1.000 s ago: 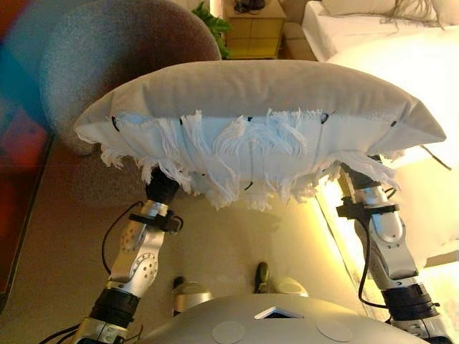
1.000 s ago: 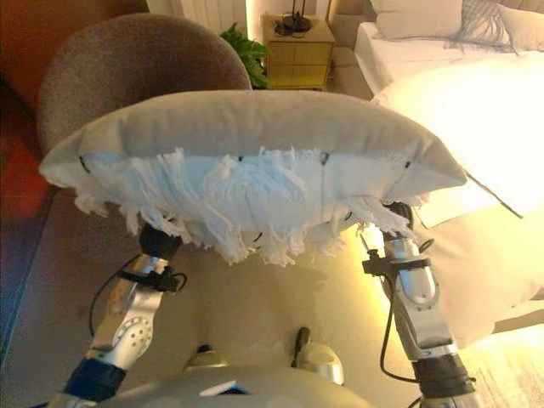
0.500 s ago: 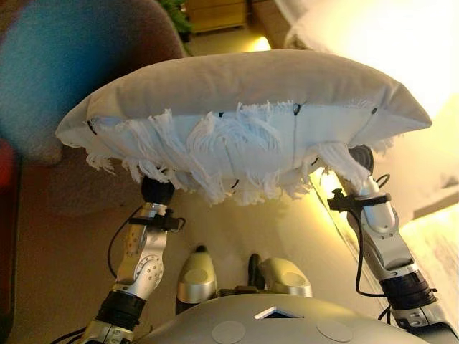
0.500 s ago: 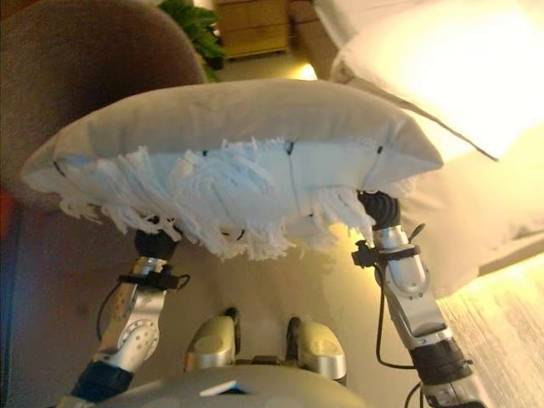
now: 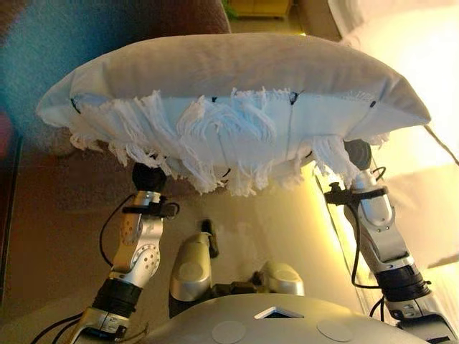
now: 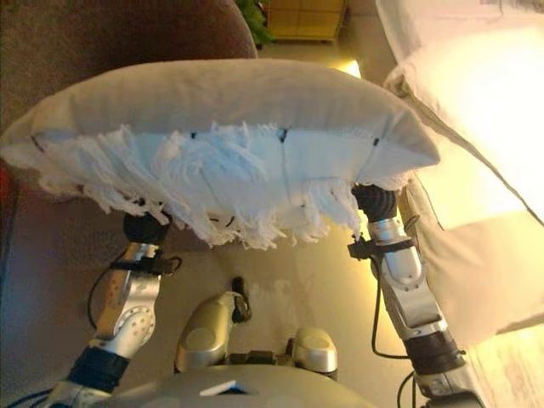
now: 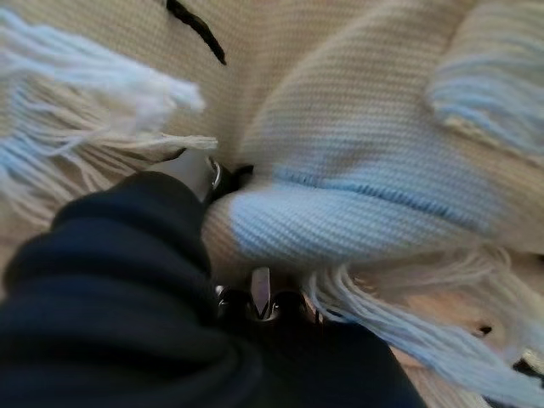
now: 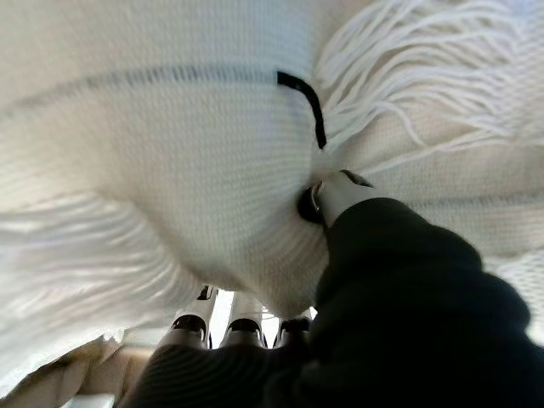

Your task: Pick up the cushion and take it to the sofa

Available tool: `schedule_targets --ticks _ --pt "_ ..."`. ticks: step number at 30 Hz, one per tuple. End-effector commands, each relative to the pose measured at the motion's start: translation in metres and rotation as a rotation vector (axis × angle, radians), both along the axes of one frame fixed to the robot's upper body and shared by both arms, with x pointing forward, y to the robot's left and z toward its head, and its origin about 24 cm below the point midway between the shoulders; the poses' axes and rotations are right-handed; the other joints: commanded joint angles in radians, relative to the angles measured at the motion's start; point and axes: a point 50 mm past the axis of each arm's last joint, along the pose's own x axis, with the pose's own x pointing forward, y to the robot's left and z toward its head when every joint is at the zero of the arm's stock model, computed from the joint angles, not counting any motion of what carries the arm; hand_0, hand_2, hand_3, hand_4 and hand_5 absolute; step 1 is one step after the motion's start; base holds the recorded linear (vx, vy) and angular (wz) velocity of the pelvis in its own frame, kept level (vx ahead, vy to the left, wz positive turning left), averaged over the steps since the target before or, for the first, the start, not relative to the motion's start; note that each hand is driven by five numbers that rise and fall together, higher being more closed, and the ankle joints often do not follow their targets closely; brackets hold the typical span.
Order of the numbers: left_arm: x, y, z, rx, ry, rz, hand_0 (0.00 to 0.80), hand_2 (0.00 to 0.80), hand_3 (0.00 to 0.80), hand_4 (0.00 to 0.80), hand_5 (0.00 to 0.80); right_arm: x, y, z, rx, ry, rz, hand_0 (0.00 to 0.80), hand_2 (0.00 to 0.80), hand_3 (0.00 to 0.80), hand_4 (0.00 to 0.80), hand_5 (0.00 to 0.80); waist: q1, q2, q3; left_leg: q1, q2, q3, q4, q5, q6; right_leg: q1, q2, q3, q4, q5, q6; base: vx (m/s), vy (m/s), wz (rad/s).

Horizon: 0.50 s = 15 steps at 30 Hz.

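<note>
The cushion [image 5: 237, 79] is beige on top with a white fringed underside. It is held up level in front of me, above the floor, and spans most of the left eye view. Both arms reach up under it, the left near its left end and the right near its right end. In the left wrist view my left hand [image 7: 127, 255] pinches a fold of the cushion [image 7: 357, 204] between thumb and fingers. In the right wrist view my right hand [image 8: 399, 272] grips the cushion [image 8: 153, 170] the same way. The fingertips are buried in the fabric.
A brown-grey round-backed armchair [image 6: 110, 34] stands behind the cushion at the back left. A white bed [image 5: 423, 64] runs along the right side. A yellow nightstand [image 6: 306, 17] and a green plant [image 6: 251, 17] stand at the far end. Beige carpet [image 5: 64, 215] lies below.
The whole picture has shifted as the camera moved; the armchair and the bed now stand closer around the cushion. The cushion stays held in both hands.
</note>
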Motion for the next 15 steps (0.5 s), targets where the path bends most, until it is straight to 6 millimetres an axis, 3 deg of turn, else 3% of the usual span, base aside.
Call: schedule_targets --ticks 1,3,4,6,8,10,12,15 --pt "0.0 -0.034 0.046 0.001 -0.266 -0.185 0.8 0.8 0.8 0.8 0.8 -0.016 0.028 0.024 0.043 -0.173 0.092 0.8 0.8 0.8 0.8 0.8 0.009 -0.006 -0.156 -0.035 0.002 -0.147 -0.276 0.146 -0.065 0.043 0.181 0.01 -0.075 0.244 -0.008 0.62 -0.045 0.76" --pt "0.001 -0.031 0.043 0.021 -0.255 -0.204 0.8 0.8 0.8 0.8 0.8 -0.016 0.029 0.023 0.065 -0.168 0.077 0.8 0.8 0.8 0.8 0.8 0.005 -0.004 -0.169 -0.008 -0.015 -0.166 -0.296 0.149 -0.064 0.005 0.182 0.0 -0.179 0.244 -0.011 0.517 -0.047 0.55" --pt "0.001 -0.029 0.041 0.025 -0.248 -0.198 0.8 0.8 0.8 0.8 0.8 -0.015 0.029 0.022 0.061 -0.166 0.082 0.8 0.8 0.8 0.8 0.8 -0.001 0.015 -0.169 0.024 -0.009 -0.184 -0.32 0.155 -0.068 -0.063 0.155 -0.029 -0.284 0.239 -0.018 0.489 -0.05 0.45" --pt "0.003 -0.025 0.043 0.023 -0.242 -0.182 0.8 0.8 0.8 0.8 0.8 -0.013 0.025 0.021 0.054 -0.154 0.088 0.8 0.8 0.8 0.8 0.8 -0.02 0.048 -0.145 0.098 0.0 -0.262 -0.36 0.157 -0.075 -0.16 0.122 -0.042 -0.419 0.225 -0.044 0.486 -0.076 0.69" --pt "0.005 -0.026 0.042 0.017 -0.235 -0.194 0.8 0.8 0.8 0.8 0.8 -0.013 0.021 0.018 0.05 -0.142 0.067 0.8 0.8 0.8 0.8 0.8 -0.043 0.064 -0.129 0.125 0.004 -0.332 -0.369 0.148 -0.075 -0.21 0.104 0.019 -0.517 0.253 -0.051 0.332 -0.135 1.09" --pt "0.005 -0.029 0.043 0.015 -0.242 -0.204 0.8 0.8 0.8 0.8 0.8 -0.013 0.021 0.018 0.062 -0.138 0.065 0.8 0.8 0.8 0.8 0.8 -0.068 0.069 -0.11 0.151 0.018 -0.41 -0.367 0.113 -0.078 -0.272 0.067 0.141 -0.645 0.334 -0.033 0.367 -0.278 1.34" --pt "0.002 -0.03 0.045 0.018 -0.251 -0.204 0.8 0.8 0.8 0.8 0.8 -0.007 0.021 0.021 0.068 -0.138 0.07 0.8 0.8 0.8 0.8 0.8 -0.066 0.064 -0.099 0.182 0.043 -0.444 -0.368 0.085 -0.086 -0.272 0.065 0.164 -0.661 0.33 -0.025 0.268 -0.271 1.6" --pt "0.0 -0.028 0.041 0.033 -0.251 -0.168 0.8 0.8 0.8 0.8 0.8 -0.001 0.018 0.021 0.066 -0.125 0.09 0.8 0.8 0.8 0.8 0.8 -0.037 0.021 -0.123 0.178 0.054 -0.483 -0.373 0.08 -0.103 -0.158 0.079 0.124 -0.725 0.28 -0.021 0.215 -0.29 1.59"
